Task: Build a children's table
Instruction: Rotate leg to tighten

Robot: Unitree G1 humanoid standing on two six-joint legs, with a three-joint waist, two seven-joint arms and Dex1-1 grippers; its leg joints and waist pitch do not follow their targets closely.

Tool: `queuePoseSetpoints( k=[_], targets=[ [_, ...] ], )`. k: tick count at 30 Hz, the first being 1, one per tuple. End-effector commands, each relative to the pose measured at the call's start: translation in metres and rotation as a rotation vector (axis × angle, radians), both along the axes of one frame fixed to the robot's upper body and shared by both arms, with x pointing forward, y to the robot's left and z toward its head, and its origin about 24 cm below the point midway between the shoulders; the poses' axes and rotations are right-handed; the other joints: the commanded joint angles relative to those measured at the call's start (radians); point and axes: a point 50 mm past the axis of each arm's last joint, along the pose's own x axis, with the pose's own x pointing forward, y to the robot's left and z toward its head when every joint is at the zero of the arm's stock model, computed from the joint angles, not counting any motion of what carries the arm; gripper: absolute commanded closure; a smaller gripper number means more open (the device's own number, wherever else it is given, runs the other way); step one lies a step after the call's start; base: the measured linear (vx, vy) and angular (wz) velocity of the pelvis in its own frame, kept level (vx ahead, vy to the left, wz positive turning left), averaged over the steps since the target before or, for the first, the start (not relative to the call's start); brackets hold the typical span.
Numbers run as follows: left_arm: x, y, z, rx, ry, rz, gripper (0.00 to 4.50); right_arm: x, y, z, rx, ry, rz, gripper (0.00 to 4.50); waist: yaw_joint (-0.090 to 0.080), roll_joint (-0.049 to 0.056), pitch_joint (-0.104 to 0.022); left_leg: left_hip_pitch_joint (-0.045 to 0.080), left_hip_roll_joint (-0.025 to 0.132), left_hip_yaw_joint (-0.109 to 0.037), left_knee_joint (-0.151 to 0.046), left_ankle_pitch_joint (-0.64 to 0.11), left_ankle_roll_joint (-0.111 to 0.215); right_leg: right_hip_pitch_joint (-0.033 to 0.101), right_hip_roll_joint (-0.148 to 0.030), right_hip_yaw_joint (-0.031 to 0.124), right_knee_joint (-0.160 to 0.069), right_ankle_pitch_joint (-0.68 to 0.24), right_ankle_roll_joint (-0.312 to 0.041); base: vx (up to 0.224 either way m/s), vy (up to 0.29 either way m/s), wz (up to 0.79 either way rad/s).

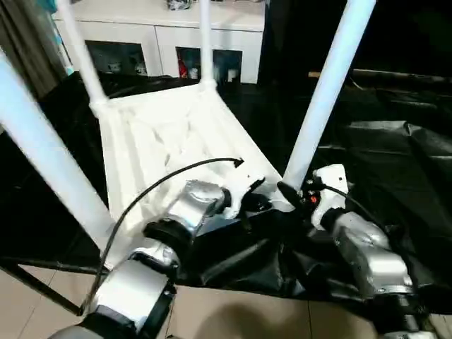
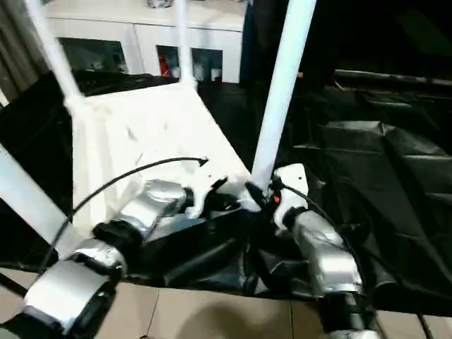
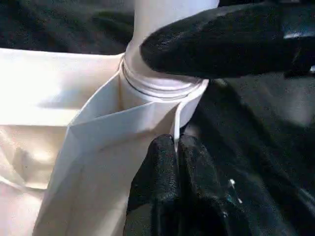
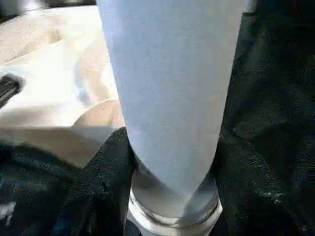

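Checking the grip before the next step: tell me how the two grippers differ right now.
The left gripper is shut, its fingertips pinched on the thin edge of the tabletop at the corner socket. The right gripper stands wider, its fingers either side of the near-right table leg, just above the socket. Both have black fingers and work at the same corner.

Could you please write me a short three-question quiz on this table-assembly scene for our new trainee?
1. True or false: the table top lies upside down with its legs pointing up.
2. How many legs show standing in the top's corner sockets?
3. What does the right gripper have its fingers around? A) a cable B) the base of the near right leg C) the cabinet

Key:
1. True.
2. Four.
3. B. Meanwhile the left gripper, fingers together, rests at the rim of that leg's corner socket.
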Motion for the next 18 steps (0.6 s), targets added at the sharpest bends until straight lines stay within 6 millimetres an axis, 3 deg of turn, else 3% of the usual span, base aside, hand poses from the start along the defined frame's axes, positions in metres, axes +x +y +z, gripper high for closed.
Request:
queuePoseSetpoints(
  k=[1,3,5,8,9,10,11,13,15,16,17,18],
  targets=[
    [0.008,0.007,0.001,-0.073,-0.011,0.175,4.50,-0.013,0.012,-0.026,-0.005,0.119,0.039,2.50,0.001,-0.017,-0.037,0.016,0.032,-0.020,-0.064,-0.266,0.030,0.025,-0.045,0.025,-0.083,-0.167,-0.178,0.000,0.000,0.00],
    [0.004,0.005,-0.002,-0.039,-0.036,0.112,4.50,-0.014,0.020,-0.021,0.013,0.084,0.107,1.95,0.003,-0.017,-0.040,0.013,0.031,-0.021,-0.062,-0.242,0.046,0.029,-0.045,0.023,-0.080,-0.139,-0.180,0.000,0.000,0.00],
    [0.000,0.005,-0.005,-0.001,-0.050,0.036,4.50,-0.016,0.023,-0.017,0.053,0.067,0.165,1.82,0.005,-0.016,-0.039,0.013,0.032,-0.019,-0.060,-0.236,0.062,0.029,-0.045,0.023,-0.080,-0.123,-0.181,0.000,0.000,0.00],
    [-0.004,0.007,-0.007,0.020,-0.050,-0.037,4.50,-0.018,0.024,-0.011,0.066,0.049,0.248,1.49,0.003,-0.014,-0.036,0.012,0.033,-0.021,-0.065,-0.263,0.062,0.029,-0.046,0.021,-0.086,-0.186,-0.172,0.000,0.000,0.00],
    [-0.005,0.008,-0.007,0.026,-0.051,-0.071,4.50,-0.020,0.023,-0.008,0.060,0.036,0.299,1.43,0.005,-0.008,-0.035,0.013,0.033,-0.023,-0.066,-0.274,0.059,0.030,-0.047,0.021,-0.089,-0.207,-0.169,0.000,0.000,0.00],
    [-0.006,0.010,-0.008,0.031,-0.049,-0.109,4.50,-0.023,0.023,-0.004,0.054,0.022,0.357,1.39,0.005,-0.013,-0.035,0.014,0.034,-0.022,-0.066,-0.293,0.056,0.029,-0.045,0.022,-0.091,-0.228,-0.161,0.000,0.000,0.00],
    [-0.006,0.010,-0.008,0.031,-0.049,-0.109,4.50,-0.023,0.023,-0.004,0.054,0.022,0.357,1.39,0.004,-0.011,-0.034,0.013,0.034,-0.022,-0.067,-0.304,0.054,0.028,-0.047,0.023,-0.094,-0.250,-0.159,0.000,0.000,0.00],
    [-0.011,0.015,-0.008,0.025,-0.030,-0.214,4.50,-0.032,0.012,0.012,0.127,-0.013,0.470,1.39,0.008,-0.004,-0.035,0.016,0.035,-0.024,-0.068,-0.309,0.050,0.028,-0.046,0.024,-0.097,-0.267,-0.153,0.000,0.000,0.00],
    [-0.016,0.019,-0.007,0.008,-0.009,-0.316,4.50,-0.039,-0.001,0.030,0.242,-0.044,0.525,1.39,0.011,-0.008,-0.035,0.015,0.039,-0.024,-0.068,-0.310,0.061,0.030,-0.046,0.027,-0.093,-0.234,-0.165,0.000,0.000,0.00],
    [-0.019,0.022,-0.006,-0.001,0.004,-0.381,4.50,-0.043,-0.011,0.040,0.307,-0.059,0.547,1.39,0.012,0.003,-0.036,0.014,0.040,-0.025,-0.069,-0.297,0.066,0.030,-0.047,0.025,-0.089,-0.200,-0.182,0.000,0.000,0.00],
    [-0.019,0.022,-0.006,-0.001,0.004,-0.381,4.50,-0.043,-0.011,0.040,0.307,-0.059,0.547,1.39,0.015,-0.003,-0.037,0.013,0.042,-0.024,-0.067,-0.283,0.075,0.033,-0.048,0.025,-0.085,-0.166,-0.198,0.000,0.000,0.00],
    [-0.022,0.024,-0.005,-0.006,0.014,-0.435,4.50,-0.046,-0.019,0.047,0.346,-0.072,0.564,1.39,0.016,0.002,-0.040,0.014,0.043,-0.024,-0.065,-0.266,0.075,0.032,-0.046,0.024,-0.080,-0.140,-0.209,0.000,0.000,0.00]
  ],
)
